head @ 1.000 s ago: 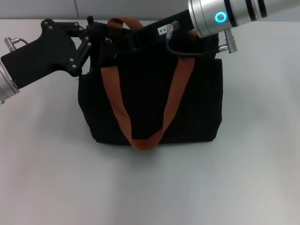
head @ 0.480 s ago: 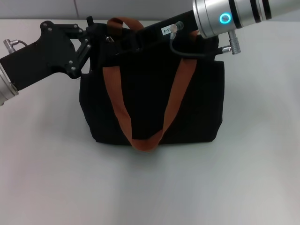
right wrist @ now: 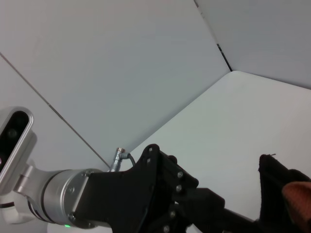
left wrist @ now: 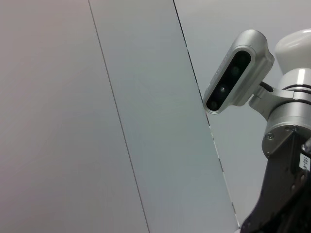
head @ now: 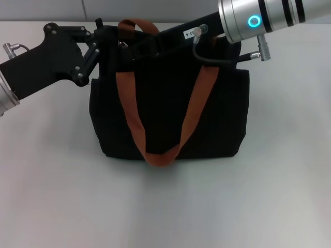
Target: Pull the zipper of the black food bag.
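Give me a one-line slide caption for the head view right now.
Both arms reach over the top of the black food bag on the white table: left pincer at its left corner, right pincer alongside.

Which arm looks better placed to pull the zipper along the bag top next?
Probably right: the right gripper reaches along the black food bag top, while the left gripper sits at the bag's left corner, seemingly bracing it. The zipper itself is hidden.

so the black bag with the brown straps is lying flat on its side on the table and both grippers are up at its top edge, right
Not quite. In the head view the black food bag stands upright on the table, not flat on its side. The rest holds: the left gripper and the right gripper are both at its top edge, by the brown straps.
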You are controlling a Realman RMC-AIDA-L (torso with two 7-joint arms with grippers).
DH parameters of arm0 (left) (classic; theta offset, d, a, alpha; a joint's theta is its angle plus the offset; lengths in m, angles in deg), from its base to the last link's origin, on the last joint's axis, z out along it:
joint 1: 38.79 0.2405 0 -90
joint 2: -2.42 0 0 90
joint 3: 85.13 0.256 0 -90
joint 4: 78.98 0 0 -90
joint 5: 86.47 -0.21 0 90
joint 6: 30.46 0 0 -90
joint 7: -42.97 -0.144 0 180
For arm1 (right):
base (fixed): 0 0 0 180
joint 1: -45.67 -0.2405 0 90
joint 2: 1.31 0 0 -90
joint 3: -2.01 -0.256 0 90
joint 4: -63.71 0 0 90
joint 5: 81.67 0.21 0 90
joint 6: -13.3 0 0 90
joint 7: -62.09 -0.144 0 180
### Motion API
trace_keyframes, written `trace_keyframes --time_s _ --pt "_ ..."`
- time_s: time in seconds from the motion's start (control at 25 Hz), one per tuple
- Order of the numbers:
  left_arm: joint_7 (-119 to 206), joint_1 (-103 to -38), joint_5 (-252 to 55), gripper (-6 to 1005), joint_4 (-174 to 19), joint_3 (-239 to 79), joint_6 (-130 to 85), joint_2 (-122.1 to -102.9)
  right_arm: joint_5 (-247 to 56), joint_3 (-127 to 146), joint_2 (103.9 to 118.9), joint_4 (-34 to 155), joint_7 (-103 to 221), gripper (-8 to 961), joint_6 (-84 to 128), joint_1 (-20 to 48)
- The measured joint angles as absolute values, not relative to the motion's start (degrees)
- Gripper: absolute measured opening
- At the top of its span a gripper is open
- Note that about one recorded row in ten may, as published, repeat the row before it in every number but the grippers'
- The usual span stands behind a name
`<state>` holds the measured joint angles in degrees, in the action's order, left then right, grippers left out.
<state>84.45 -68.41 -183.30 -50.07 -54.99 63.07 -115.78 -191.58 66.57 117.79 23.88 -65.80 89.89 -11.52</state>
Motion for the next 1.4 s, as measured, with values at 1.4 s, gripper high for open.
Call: trace_keyframes --time_s 1.4 --pt "84.5 -68.1 -183.2 44 -50.1 -55.0 63.3 -115.81 -191.5 66.2 117.78 23.1 -66.1 1 90.6 -10.0"
